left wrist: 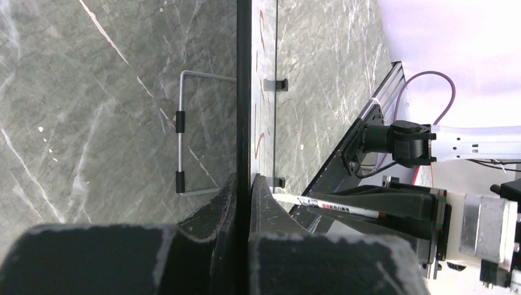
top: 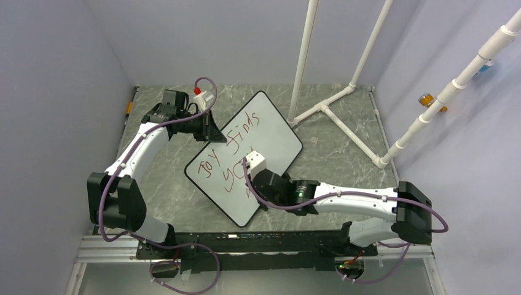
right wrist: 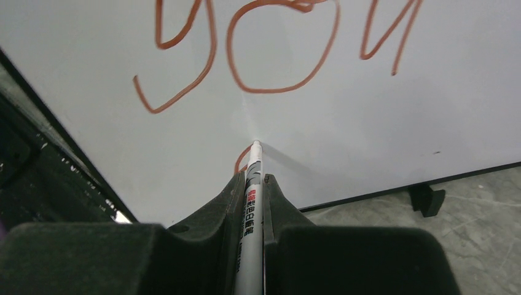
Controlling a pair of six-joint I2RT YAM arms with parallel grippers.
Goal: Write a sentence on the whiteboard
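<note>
Since the sentence [top: 236, 153] already reads "Joy finds you" in slanted rows on the whiteboard [top: 273, 126], which sits askew in the middle of the table [top: 344, 141], the step in hand looks like starting a further row below "you". The marker [right wrist: 254, 163] touches the board with its tip, beside a short curl of ink. The right gripper [right wrist: 253, 181] is clamped on the marker's barrel, and the left gripper [left wrist: 249, 184] is pinched on the board's far-left rim. To do this well, press lightly and evenly, hold the pen's tilt constant, and keep strokes off the near rim, where room is short. Let the left grip brace the board against sliding.
</note>
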